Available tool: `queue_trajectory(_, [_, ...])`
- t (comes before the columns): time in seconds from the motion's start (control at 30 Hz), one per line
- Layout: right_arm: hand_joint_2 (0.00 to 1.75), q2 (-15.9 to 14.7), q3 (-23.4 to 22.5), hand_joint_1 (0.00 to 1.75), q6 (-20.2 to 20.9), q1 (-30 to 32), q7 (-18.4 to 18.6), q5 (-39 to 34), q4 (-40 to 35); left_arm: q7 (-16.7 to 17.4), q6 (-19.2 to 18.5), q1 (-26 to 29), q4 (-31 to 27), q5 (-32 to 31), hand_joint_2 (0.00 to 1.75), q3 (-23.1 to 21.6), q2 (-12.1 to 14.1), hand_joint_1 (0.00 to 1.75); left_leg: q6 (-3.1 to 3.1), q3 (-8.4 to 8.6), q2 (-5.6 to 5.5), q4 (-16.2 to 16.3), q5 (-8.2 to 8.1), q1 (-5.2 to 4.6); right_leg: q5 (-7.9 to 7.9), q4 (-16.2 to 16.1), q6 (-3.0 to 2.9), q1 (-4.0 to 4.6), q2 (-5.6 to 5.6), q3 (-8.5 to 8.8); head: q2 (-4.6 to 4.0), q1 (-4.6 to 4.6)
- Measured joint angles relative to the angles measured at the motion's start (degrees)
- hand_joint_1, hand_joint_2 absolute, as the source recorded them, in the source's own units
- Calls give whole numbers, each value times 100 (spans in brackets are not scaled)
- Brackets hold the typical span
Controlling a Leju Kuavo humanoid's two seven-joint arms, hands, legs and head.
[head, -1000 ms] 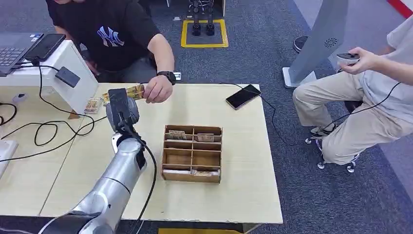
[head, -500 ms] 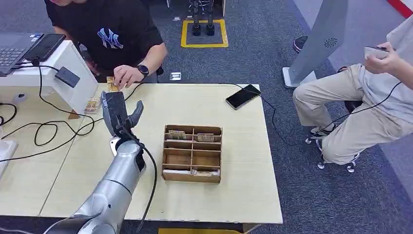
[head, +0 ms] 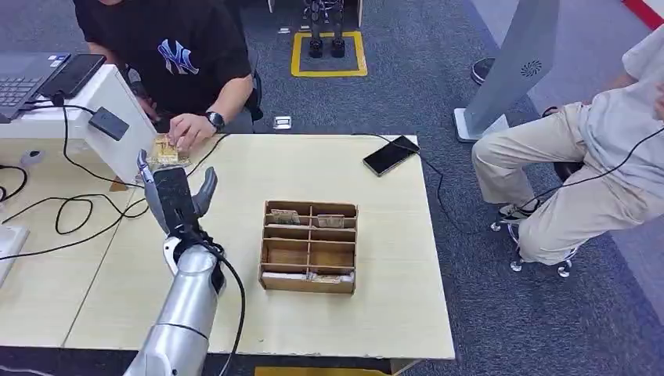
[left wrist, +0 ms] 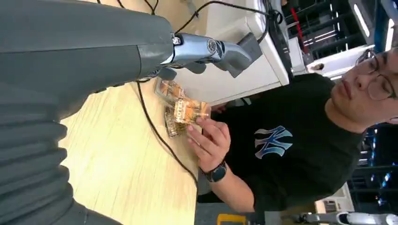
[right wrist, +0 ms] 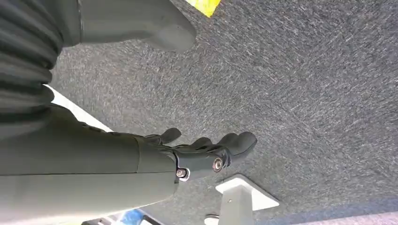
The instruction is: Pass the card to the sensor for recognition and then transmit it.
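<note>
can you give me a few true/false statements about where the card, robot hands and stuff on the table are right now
1. The left robot hand holds the card. False: it is empty, fingers apart; a person's hand has the card.
2. A dark phone lies on the table with a cable attached. True.
3. The wooden box stands on the carpet. False: it stands on the table.
4. The right robot hand hangs over grey carpet, holding nothing. True.
5. The person holding the card wears a watch. True.

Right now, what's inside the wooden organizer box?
The wooden organizer box holds cards in its two far compartments and along its near row. The middle compartments look empty; their walls hide the card faces.
</note>
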Motion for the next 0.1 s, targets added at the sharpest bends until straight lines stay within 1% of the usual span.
queue_trajectory(0.1, [175,0,0,0,0,-1,0,-33,0,-61,-2,114,-194,-17,175,-106,0,0,0,0,0,0,0,0,0,0,0,0,0,1,0,0])
